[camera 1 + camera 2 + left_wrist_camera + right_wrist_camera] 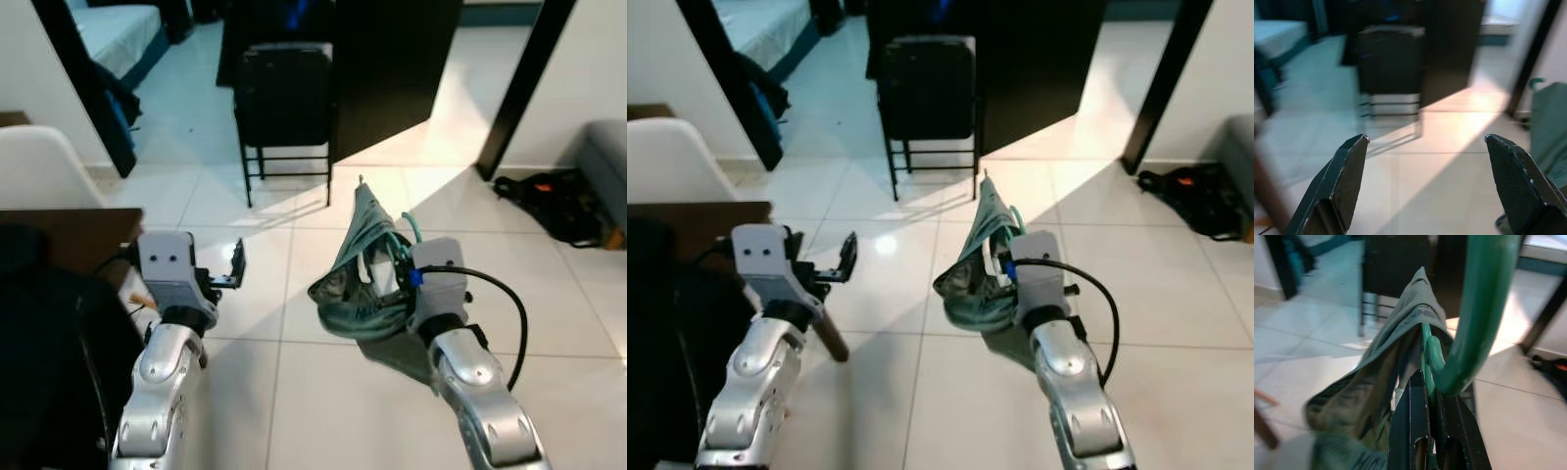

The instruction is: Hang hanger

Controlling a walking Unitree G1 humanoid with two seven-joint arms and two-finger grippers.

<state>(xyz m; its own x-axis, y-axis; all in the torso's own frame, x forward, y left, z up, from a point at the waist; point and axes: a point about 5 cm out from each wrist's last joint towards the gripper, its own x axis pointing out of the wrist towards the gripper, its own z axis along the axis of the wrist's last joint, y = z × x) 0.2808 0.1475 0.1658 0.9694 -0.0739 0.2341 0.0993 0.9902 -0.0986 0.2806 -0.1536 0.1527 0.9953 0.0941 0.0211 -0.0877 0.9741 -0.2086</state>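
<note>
Hanger [1484, 308], green plastic with a grey-green garment [358, 269] draped on it, sits pinched between the fingers of the right gripper [1432, 396], held up over the white tiled floor [549, 294] right of centre. The left gripper [1442, 171] hovers to its left with fingers spread wide and nothing between them. A black folding chair [284, 98] stands farther off, a brown table [69, 240] at near left.

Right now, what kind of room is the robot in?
Probably a home, in a tiled living or dining area: a black folding chair stands by a doorway, a bed shows in the room beyond, and a white chair sits at a dark wooden table. The right gripper holds a green hanger with a garment.
</note>
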